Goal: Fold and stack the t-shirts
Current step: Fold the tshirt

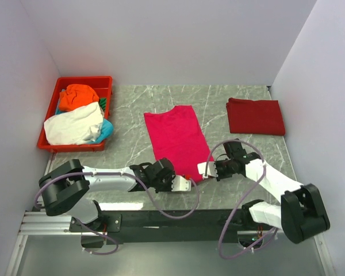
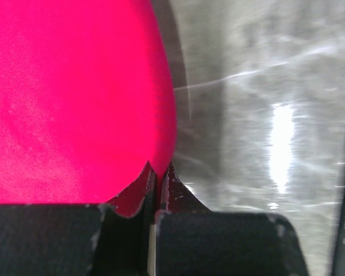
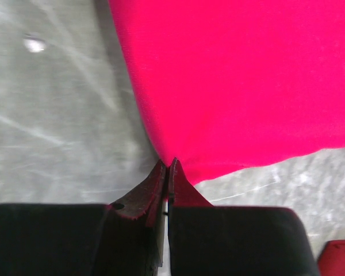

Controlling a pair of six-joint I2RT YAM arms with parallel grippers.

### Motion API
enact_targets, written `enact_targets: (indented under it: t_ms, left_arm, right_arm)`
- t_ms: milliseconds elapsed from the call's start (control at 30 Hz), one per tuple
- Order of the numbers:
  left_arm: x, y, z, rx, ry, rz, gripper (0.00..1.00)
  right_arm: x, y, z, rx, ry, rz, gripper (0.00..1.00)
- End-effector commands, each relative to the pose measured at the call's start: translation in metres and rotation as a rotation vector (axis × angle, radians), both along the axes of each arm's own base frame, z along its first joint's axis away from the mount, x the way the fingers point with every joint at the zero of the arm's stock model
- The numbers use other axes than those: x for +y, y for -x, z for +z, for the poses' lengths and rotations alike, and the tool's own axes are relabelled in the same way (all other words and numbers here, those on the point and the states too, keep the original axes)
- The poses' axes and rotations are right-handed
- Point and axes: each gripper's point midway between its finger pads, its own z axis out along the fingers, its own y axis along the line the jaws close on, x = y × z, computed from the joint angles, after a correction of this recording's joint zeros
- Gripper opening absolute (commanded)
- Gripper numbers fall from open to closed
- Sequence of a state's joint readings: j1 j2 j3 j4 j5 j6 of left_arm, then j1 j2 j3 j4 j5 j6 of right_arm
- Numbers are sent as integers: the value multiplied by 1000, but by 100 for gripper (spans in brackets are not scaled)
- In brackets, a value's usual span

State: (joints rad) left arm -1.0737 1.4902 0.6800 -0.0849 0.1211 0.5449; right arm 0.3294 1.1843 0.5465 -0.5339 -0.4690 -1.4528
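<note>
Left gripper (image 1: 189,184) and right gripper (image 1: 200,168), jaws closed, are pinching the pink-red t-shirt (image 1: 177,138) by its near corners; dark red t-shirt (image 1: 256,116) is lying folded, remaining t-shirts (image 1: 75,123) waiting in tray (image 1: 83,79).

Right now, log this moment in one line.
left pincer: shut on pink shirt | right pincer: shut on pink shirt | dark red shirt: folded

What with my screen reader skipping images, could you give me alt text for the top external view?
A bright pink-red t-shirt lies flat mid-table, its near edge pinched by the left claw and right claw. A darker red t-shirt sits folded at the far right; a red tray at the far left holds an orange shirt, white shirt and teal shirt.
</note>
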Motion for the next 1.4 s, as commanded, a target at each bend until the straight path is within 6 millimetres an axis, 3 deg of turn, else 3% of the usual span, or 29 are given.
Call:
enact_targets:
  t_ms: [0, 133, 233, 367, 400, 500, 567, 633, 667, 700, 733, 767, 800, 867, 900, 933, 967, 1000, 1067, 1100, 1133, 1167, 1200, 1233, 1300, 1367]
  left_arm:
    - [1, 28, 0, 81, 15, -20, 0]
    - [-1, 35, 0, 94, 16, -39, 0]
    - [-2, 29, 5, 55, 25, -43, 0]
    - [-5, 4, 22, -16, 56, -37, 0]
    - [0, -10, 26, -26, 67, -4, 0]
    - [4, -44, 45, -64, 114, 27, 0]
    - [3, -67, 59, -95, 136, 32, 0]
    - [11, -94, 67, -100, 154, 67, 0]
    - [9, -109, 73, -109, 157, 66, 0]
    - [19, -126, 75, -113, 160, 103, 0]
    - [15, -139, 87, -122, 188, 100, 0]
    - [17, -148, 80, -115, 173, 103, 0]
    - [24, -164, 84, -124, 177, 131, 0]
    - [24, -189, 90, -143, 190, 147, 0]
    - [33, -204, 92, -153, 193, 179, 0]
    - [33, -220, 105, -179, 211, 191, 0]
    - [35, -229, 96, -165, 201, 203, 0]
    - [45, -244, 98, -174, 203, 237, 0]
    - [47, -266, 98, -178, 213, 269, 0]
    - [55, -278, 99, -187, 216, 296, 0]
    - [57, -288, 104, -202, 225, 309, 0]
    - [60, -294, 96, -189, 216, 329, 0]
    - [67, -301, 95, -192, 218, 351, 0]
    - [69, -308, 93, -199, 223, 369, 0]
    - [77, -318, 92, -218, 223, 406, 0]
    - [81, -329, 93, -242, 244, 438, 0]
  right_arm:
    - [-4, 24, 0, 55, -9, -12, 0]
    - [-4, 33, 3, 67, -31, -34, 0]
    - [0, 26, 13, 41, -56, -55, 0]
    - [9, 5, 31, 24, -82, -88, 0]
    - [10, -2, 36, 15, -90, -99, 0]
    - [22, -38, 65, -51, -120, -127, 0]
    - [23, -54, 66, -39, -109, -157, 0]
    - [31, -82, 86, -80, -134, -184, 0]
    - [33, -91, 80, -58, -126, -194, 0]
    - [38, -113, 98, -106, -143, -213, 0]
    - [41, -122, 102, -102, -155, -237, 0]
    - [43, -132, 94, -77, -144, -251, 0]
    - [47, -153, 111, -124, -164, -265, 0]
    - [51, -173, 108, -106, -170, -305, 0]
    - [55, -192, 123, -150, -188, -321, 0]
    - [57, -201, 127, -154, -198, -343, 0]
    - [60, -212, 118, -137, -192, -361, 0]
    - [64, -229, 133, -178, -216, -374, 0]
    - [66, -249, 124, -167, -214, -422, 0]
    - [72, -263, 137, -205, -243, -427, 0]
    - [71, -271, 137, -209, -247, -456, 0]
    - [74, -279, 126, -198, -245, -470, 0]
    - [77, -292, 136, -229, -270, -479, 0]
    - [78, -300, 125, -218, -265, -505, 0]
    - [82, -319, 133, -255, -295, -527, 0]
    - [85, -330, 121, -252, -295, -565, 0]
